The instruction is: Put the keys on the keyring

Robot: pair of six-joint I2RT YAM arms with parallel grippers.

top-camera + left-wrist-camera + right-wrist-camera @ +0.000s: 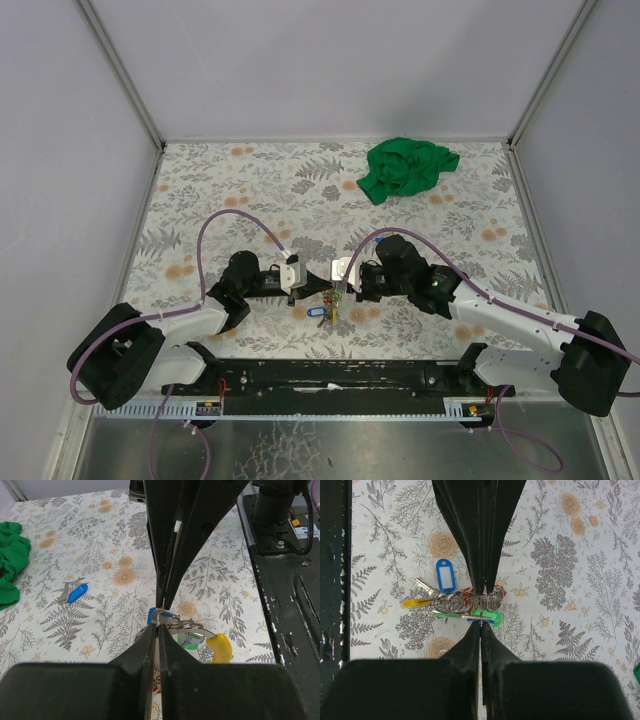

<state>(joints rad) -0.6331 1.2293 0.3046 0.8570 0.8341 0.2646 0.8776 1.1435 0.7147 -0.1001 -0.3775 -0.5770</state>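
Observation:
Both grippers meet over the mat, just in front of the arm bases. My left gripper is shut on the thin wire of the silvery keyring. My right gripper is shut on the same keyring from the other side. A yellow key, a green key, a blue tag and a red-headed key hang from the coils. The bunch dangles between the grippers. One loose blue key lies on the mat.
A green cloth lies bunched at the back right of the flowered mat. The black rail with the arm bases runs along the near edge. Grey walls close in the back and sides.

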